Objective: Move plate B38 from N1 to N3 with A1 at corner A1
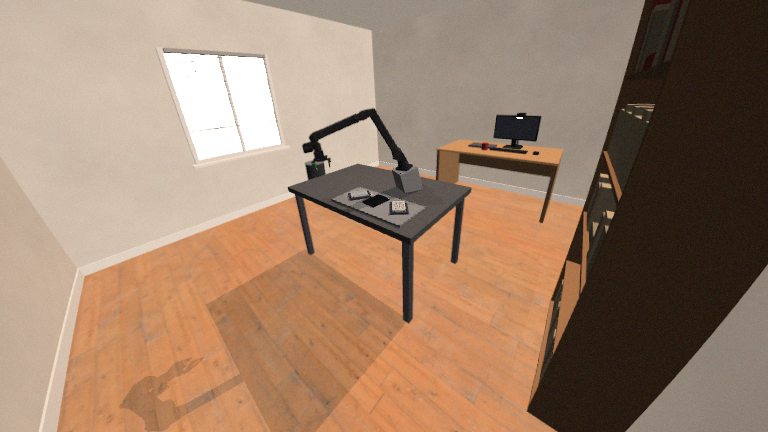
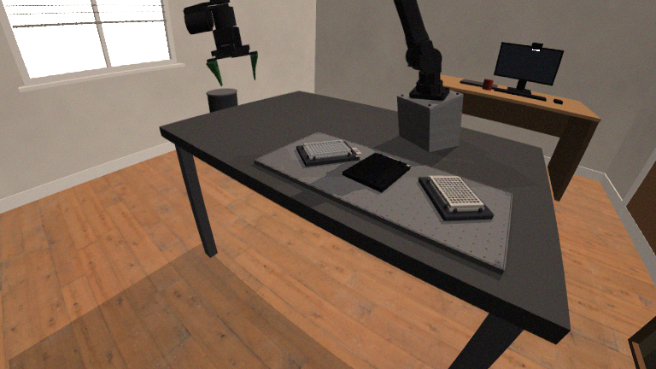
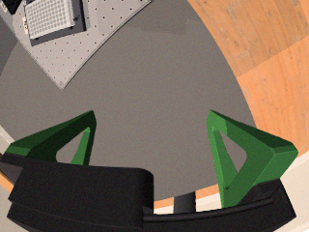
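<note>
we cannot read the labels, so either 96-well plate (image 2: 326, 149) or its twin (image 2: 455, 192) could be b38; both sit nested. our gripper (image 2: 232, 69) hangs open, empty, well apart. risk: grabbing b83.

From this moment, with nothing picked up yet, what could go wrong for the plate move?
The two plates and look alike and no ID label is legible here, so the wrong one might be taken. The open gripper hangs above the table's left end, well away from both, so it faces a long approach. The empty black nest sits turned relative to both plates, so the A1 corner could end up misplaced.
</note>
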You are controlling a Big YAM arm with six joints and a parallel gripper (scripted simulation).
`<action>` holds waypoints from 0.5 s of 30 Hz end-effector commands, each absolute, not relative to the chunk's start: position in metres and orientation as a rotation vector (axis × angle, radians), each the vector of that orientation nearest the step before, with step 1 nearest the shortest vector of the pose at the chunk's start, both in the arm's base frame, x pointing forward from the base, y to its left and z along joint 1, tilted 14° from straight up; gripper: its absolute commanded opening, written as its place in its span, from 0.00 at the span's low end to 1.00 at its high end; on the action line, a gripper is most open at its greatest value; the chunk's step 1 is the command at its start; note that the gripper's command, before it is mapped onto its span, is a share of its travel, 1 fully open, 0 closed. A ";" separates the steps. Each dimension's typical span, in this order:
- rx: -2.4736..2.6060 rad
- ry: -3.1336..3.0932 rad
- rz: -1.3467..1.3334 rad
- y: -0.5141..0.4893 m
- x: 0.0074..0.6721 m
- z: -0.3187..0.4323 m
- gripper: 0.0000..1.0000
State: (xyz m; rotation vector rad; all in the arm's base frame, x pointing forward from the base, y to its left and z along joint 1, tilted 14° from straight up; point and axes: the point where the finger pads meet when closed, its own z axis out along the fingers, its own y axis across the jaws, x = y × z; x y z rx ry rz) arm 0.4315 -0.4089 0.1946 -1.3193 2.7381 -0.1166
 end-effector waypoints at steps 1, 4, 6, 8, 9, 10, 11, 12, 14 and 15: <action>-1.317 2.733 -0.136 -0.410 0.432 0.201 1.00; -1.298 2.723 -0.210 -0.396 0.442 0.219 1.00; -1.297 2.722 -0.209 -0.388 0.448 0.217 1.00; -1.297 2.721 -0.208 -0.380 0.453 0.216 1.00; -1.296 2.721 -0.208 -0.376 0.456 0.215 1.00; -1.298 2.724 -0.198 -0.372 0.459 0.210 1.00; -1.301 2.732 -0.173 -0.372 0.461 0.200 1.00; -1.288 2.747 -0.171 -0.368 0.463 0.197 1.00; -1.283 2.733 -0.206 -0.358 0.466 0.209 1.00; -1.283 2.733 -0.206 -0.354 0.468 0.208 1.00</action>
